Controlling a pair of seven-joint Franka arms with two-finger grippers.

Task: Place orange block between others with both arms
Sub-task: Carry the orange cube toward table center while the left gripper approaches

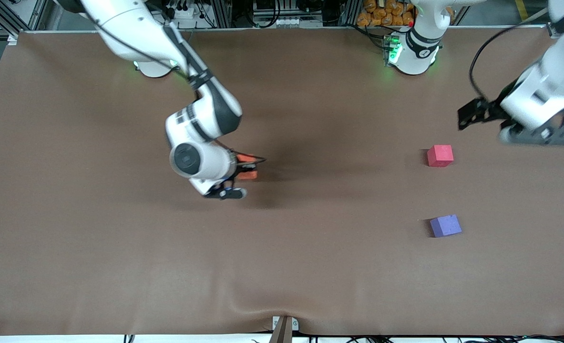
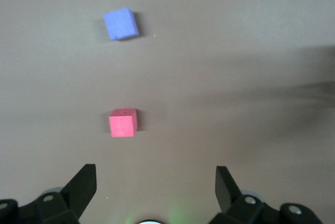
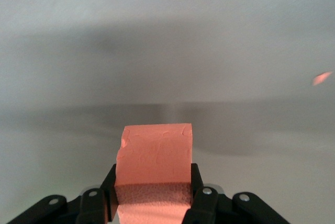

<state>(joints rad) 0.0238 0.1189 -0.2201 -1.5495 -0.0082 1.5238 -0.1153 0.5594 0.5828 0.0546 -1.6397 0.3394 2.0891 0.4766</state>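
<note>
the right gripper has its jaws clamped on the orange block, holding it well above the counter near the middle, well apart from the pinkish-red cube and the purple-blue cube toward the left arm's end. the left gripper moves with jaws spread wide over the counter beside the pinkish-red cube. the foam looks squeezed and dented at one edge, so it may twist or slip during a handover, and a clumsy placing could nudge either cube. being a cube, the block has no long axis; its flat faces sit square between the jaws.
</note>
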